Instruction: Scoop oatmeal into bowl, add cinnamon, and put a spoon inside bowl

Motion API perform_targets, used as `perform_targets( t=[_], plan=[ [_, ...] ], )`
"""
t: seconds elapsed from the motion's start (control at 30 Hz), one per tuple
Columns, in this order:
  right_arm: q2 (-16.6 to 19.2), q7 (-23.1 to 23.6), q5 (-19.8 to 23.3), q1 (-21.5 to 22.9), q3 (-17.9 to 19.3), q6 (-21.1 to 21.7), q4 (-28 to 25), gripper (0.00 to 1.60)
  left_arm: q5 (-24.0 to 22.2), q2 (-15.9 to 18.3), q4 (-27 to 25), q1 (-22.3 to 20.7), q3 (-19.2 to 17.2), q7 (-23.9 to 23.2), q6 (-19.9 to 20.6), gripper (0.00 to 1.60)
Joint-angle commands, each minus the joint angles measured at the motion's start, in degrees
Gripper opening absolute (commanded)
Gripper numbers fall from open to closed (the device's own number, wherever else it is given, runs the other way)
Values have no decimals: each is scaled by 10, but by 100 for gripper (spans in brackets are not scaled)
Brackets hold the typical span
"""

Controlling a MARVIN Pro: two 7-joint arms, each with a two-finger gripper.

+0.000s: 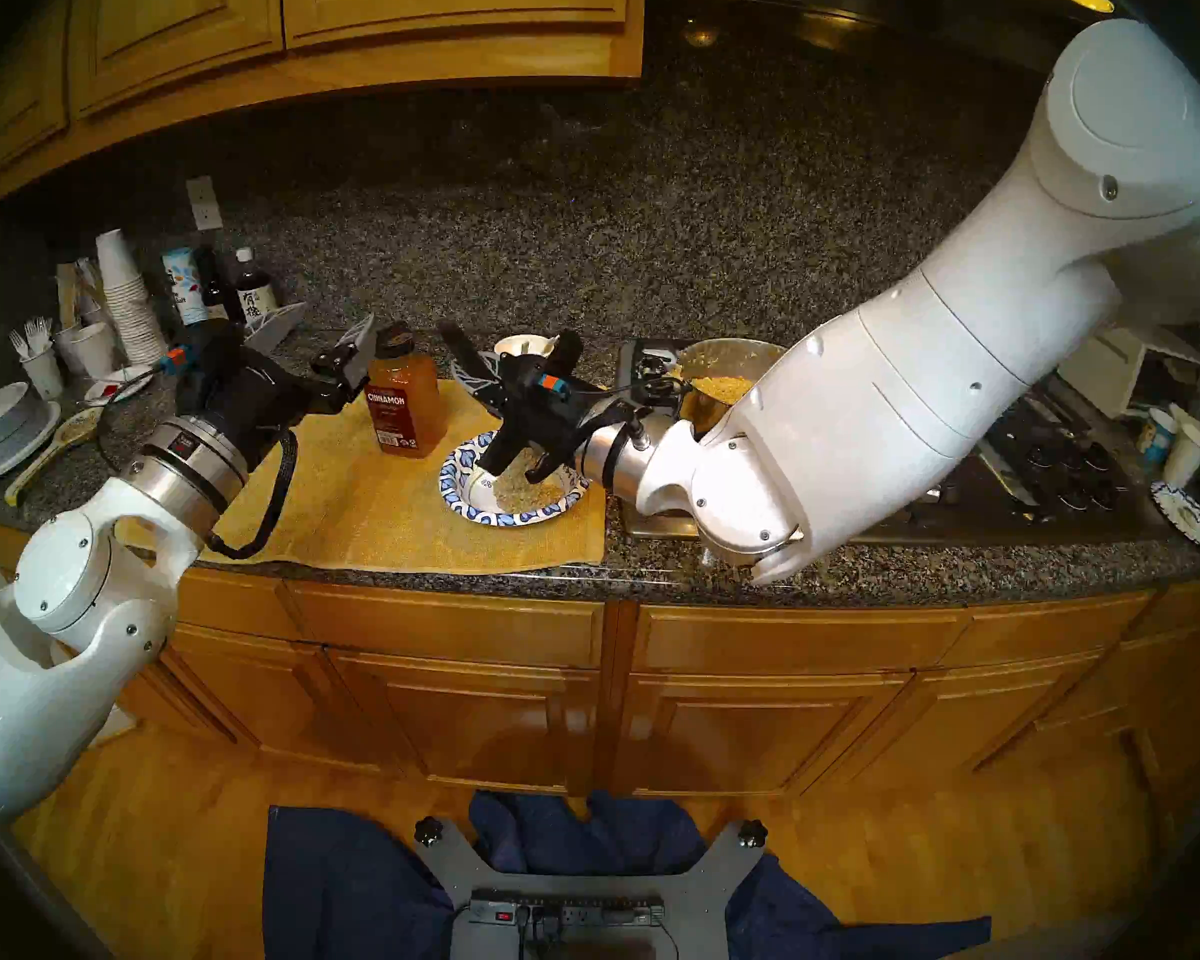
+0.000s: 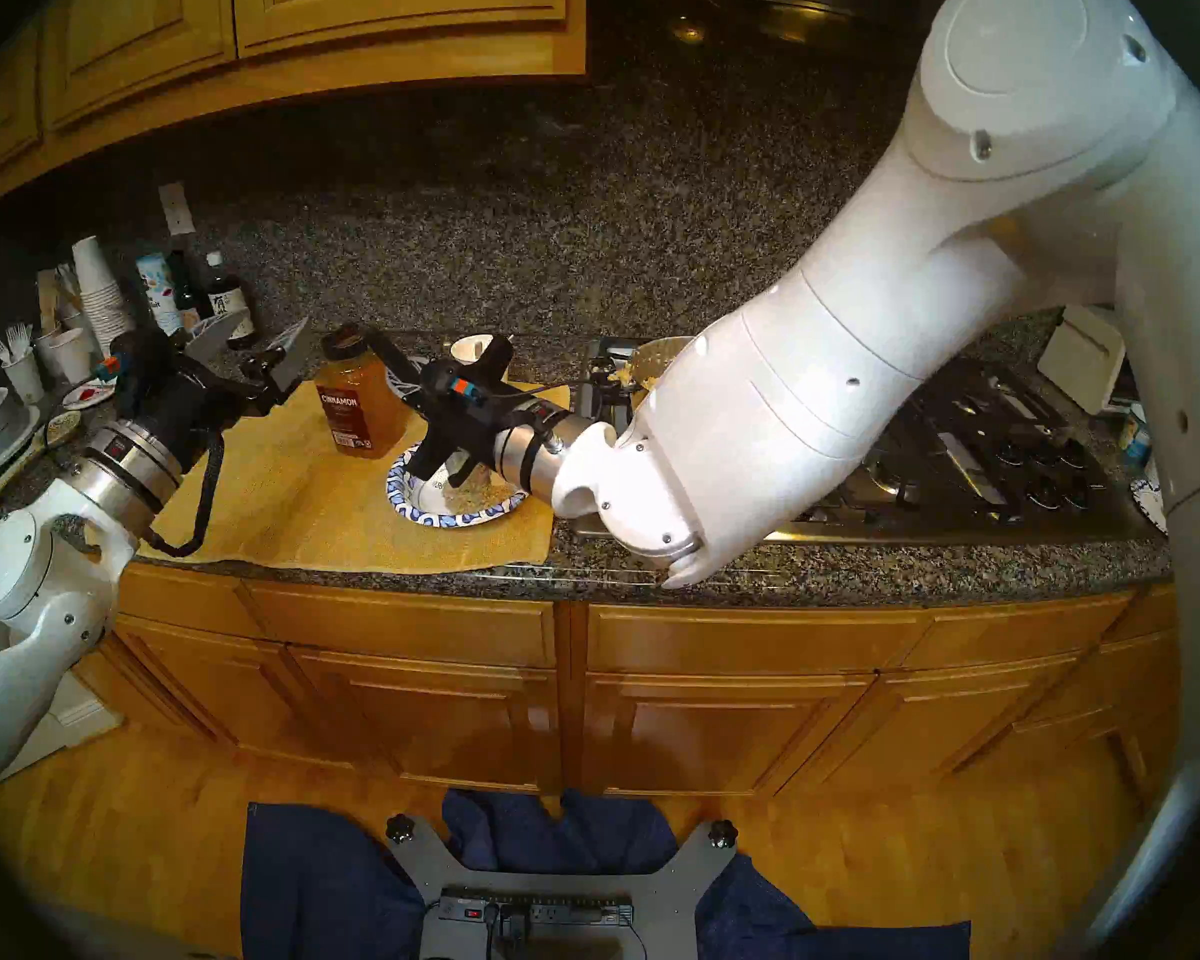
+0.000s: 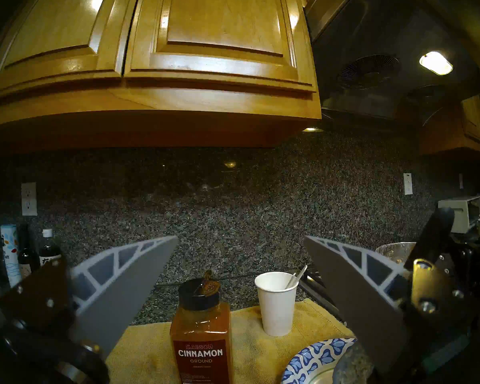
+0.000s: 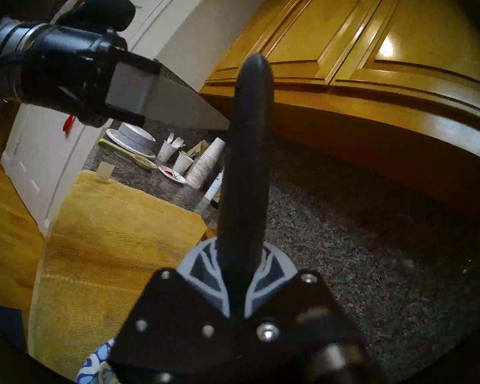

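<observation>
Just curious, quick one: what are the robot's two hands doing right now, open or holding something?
Left gripper: open, empty, facing the cinnamon.
Right gripper: shut on a black handle, over the bowl.

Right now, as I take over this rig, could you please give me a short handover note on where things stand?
Left end effector: open, empty, hovering by the cinnamon bottle, not touching it.
Right end effector: shut on a dark utensil handle, above the bowl.
Things: the bowl sits on the yellow towel with oatmeal in it. There is more in the pot on the stove. The cinnamon bottle stands upright on the towel. The white spoon stands in the paper cup behind the bowl.
Done: some oatmeal scooped.
Left: put the utensil down, add cinnamon, move the spoon into the bowl.
</observation>
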Motion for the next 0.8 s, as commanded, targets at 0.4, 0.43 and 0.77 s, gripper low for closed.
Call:
perform_targets(
  t=[0.4,0.43,0.77],
  plan=[
    [66,-84,-82,14,27,36,3,0,1,0,-7,-10,-13,-1,-7,160],
    [66,-94,-89,11,29,38,1,0,1,0,-7,-10,-13,-1,-7,160],
    [82,-123,-152,-54,52,86,-2,0,1,0,-7,-10,-14,-1,-8,160]
  ],
)
